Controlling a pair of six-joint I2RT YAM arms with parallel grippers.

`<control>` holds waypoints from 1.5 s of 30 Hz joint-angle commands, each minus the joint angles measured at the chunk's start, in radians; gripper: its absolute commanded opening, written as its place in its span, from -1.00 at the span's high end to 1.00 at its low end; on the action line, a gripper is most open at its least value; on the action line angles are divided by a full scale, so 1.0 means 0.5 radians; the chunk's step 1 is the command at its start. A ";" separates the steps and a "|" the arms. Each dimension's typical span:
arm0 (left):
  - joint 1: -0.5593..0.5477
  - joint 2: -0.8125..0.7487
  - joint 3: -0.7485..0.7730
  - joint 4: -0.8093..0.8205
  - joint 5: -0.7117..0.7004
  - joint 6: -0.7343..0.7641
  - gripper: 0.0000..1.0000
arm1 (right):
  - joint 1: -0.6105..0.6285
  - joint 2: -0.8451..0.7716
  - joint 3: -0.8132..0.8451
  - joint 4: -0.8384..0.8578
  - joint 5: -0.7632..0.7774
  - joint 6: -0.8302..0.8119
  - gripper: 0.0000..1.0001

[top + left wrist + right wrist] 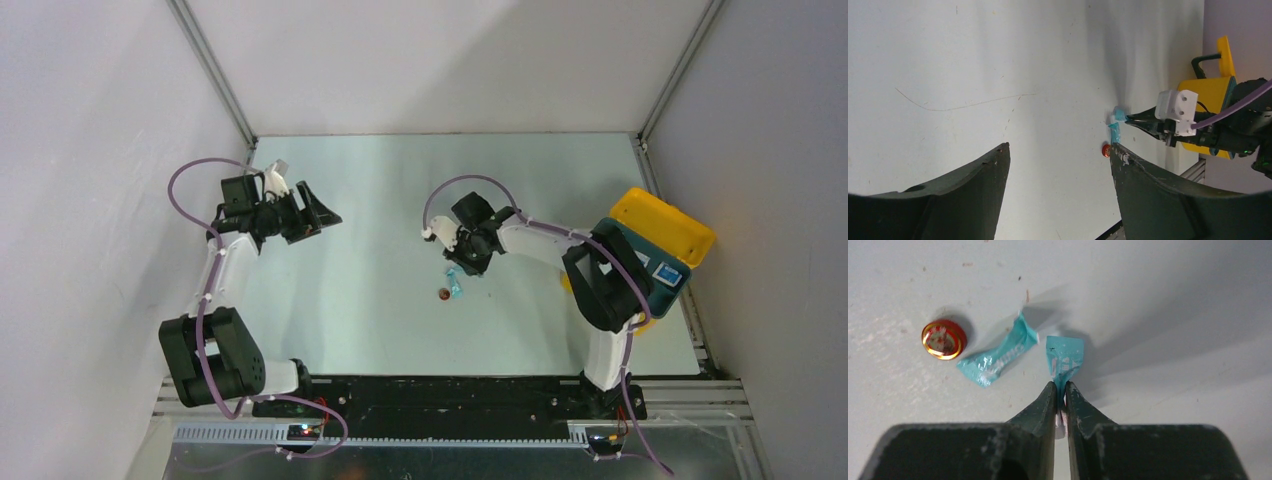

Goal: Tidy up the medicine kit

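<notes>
White links and black joints make up 2 arms (225, 270), each trailing a looping purple cable (200, 163). Dark, scuffed, tapering fingers (1035, 412); a white block (1176, 107) sits just behind the right hand (1060, 390).

Medicine kit (665, 225) half hidden behind the right arm (600, 285).

We see a teal packet (1064, 360) at the dark right pincer (1060, 389); left of it, a second teal packet (998, 357); farther left, a gold-rimmed red cap (944, 339).

Nothing was legible: print on the loose teal packet (998, 356), the pinched teal packet (1066, 358) and the red tin (943, 339) was blurred.
</notes>
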 commanded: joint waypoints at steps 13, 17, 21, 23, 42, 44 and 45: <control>0.004 -0.001 0.058 0.005 0.067 0.039 -0.55 | -0.783 -1.330 -0.050 -0.585 0.149 0.018 0.74; 0.001 0.026 0.066 0.005 0.088 0.029 -0.55 | -1.241 -1.666 -0.191 -0.695 0.084 -0.230 0.75; -0.003 0.044 0.071 0.006 0.094 0.030 -0.55 | -1.691 -1.945 -0.364 -0.820 0.011 -0.584 0.75; -0.004 0.054 0.077 0.005 0.098 0.029 -0.55 | -1.854 -2.033 -0.438 -0.866 -0.042 -0.718 0.75; -0.020 0.067 0.100 0.006 0.112 0.010 -0.55 | -2.131 -1.999 -0.535 -0.954 -0.136 -0.772 -0.03; -0.020 0.062 0.094 0.006 0.107 0.013 -0.55 | -2.090 -1.995 -0.421 -0.983 -0.212 -0.683 -0.08; -0.020 0.061 0.093 0.006 0.104 0.013 -0.55 | -2.065 -1.977 -0.389 -0.991 -0.235 -0.642 -0.08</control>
